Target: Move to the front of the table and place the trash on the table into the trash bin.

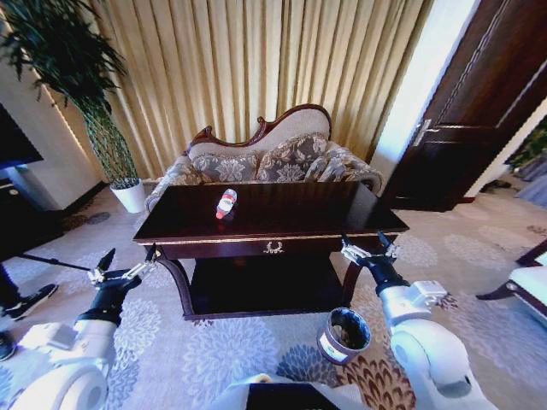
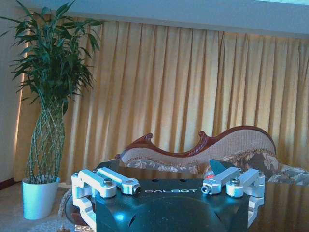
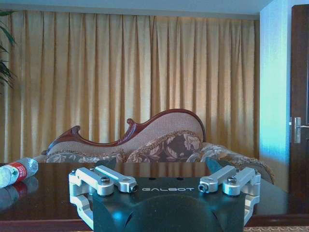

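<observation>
Bottle (image 1: 226, 203) lies flat mid-surface (image 1: 299, 218), long axis front-to-back, slightly tilted. Bin (image 1: 344, 335) on carpet by right front leg. Left end effector (image 1: 125, 266) and right end effector (image 1: 367, 249) both spread wide, empty, at front corners.

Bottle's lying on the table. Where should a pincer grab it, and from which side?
Probably take the bottle across its labelled middle, coming from above. It lies flat on the table, long axis running roughly front to back, so open fingers can straddle its width. It sits left of centre, nearer the left pincer.
</observation>
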